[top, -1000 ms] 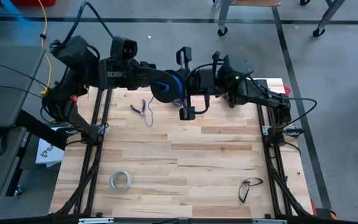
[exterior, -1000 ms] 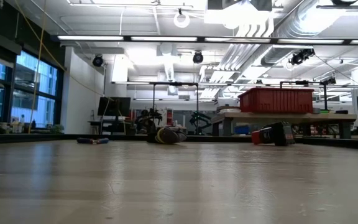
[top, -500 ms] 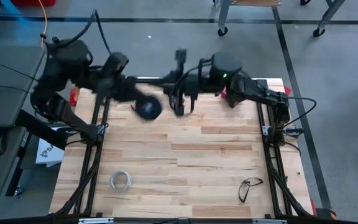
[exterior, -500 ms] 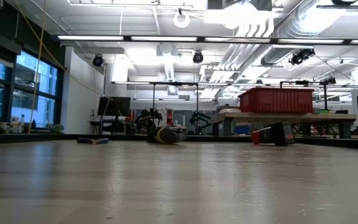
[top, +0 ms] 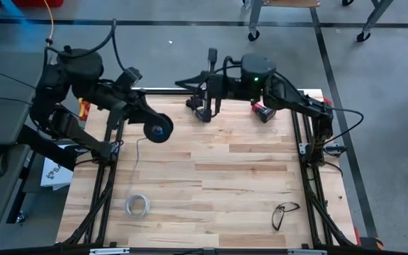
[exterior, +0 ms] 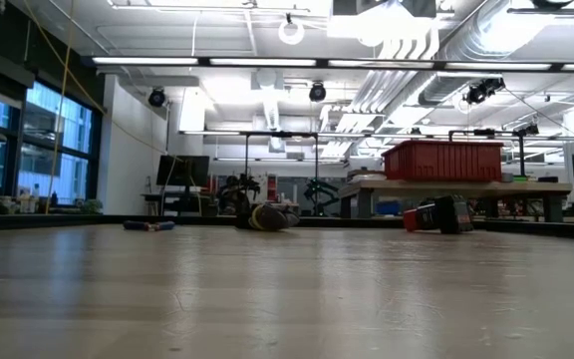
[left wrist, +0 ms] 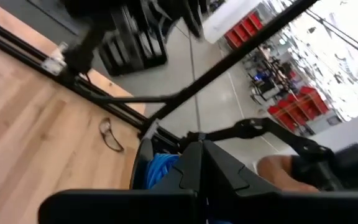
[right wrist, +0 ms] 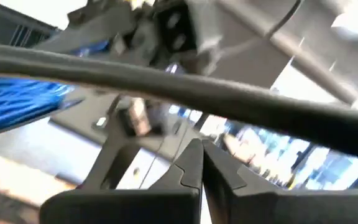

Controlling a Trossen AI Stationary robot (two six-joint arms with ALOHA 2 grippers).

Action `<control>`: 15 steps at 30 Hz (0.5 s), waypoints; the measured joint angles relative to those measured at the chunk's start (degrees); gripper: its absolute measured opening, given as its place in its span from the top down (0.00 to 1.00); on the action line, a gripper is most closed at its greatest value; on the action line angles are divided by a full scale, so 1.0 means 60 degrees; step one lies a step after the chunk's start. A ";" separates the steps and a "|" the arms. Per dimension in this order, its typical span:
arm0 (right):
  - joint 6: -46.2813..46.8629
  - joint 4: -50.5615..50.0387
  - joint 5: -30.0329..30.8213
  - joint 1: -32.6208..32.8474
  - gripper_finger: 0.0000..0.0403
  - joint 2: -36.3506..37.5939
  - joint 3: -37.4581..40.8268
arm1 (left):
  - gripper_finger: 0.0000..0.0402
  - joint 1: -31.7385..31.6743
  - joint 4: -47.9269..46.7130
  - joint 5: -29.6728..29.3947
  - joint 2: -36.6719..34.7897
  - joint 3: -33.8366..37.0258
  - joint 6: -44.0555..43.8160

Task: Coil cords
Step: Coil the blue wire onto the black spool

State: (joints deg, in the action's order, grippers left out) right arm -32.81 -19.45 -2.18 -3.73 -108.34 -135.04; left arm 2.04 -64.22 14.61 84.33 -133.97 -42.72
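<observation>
From above, the left gripper (top: 154, 129) is closed on the dark round spool (top: 159, 130) over the far left part of the wooden worktop (top: 211, 184), with the thin wire (top: 136, 152) trailing down from it toward the near side, while the right gripper (top: 202, 113) hangs closed and empty near the far edge. A whitish ring (top: 137, 205) and a pair of glasses (top: 284, 212) lie near the front edge. In the left wrist view the closed fingers (left wrist: 219, 171) sit against blue windings (left wrist: 160, 171), and in the right wrist view the right fingers (right wrist: 194, 168) meet with nothing between them.

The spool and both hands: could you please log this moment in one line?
left hand: shut on spool, over table's back left | wire: trails down | right hand: shut, back centre
</observation>
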 joint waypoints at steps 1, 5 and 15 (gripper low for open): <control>0.0241 -0.0303 0.0104 0.0013 1.00 0.0034 0.0000 | 1.00 -0.0047 0.0027 -0.0026 0.0004 0.0000 0.0069; 0.0922 -0.1615 0.0827 0.0031 1.00 0.0237 0.0018 | 1.00 -0.0377 0.0105 -0.0105 0.0034 -0.0044 0.0690; 0.4901 -0.5236 0.0901 -0.0198 0.99 0.1113 0.0015 | 1.00 -0.1565 0.1002 -0.0847 -0.0287 -0.0178 0.3125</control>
State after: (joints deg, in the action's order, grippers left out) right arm -3.41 -50.86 3.23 -4.92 -101.66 -134.96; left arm -7.35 -58.21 9.53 82.62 -135.04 -23.97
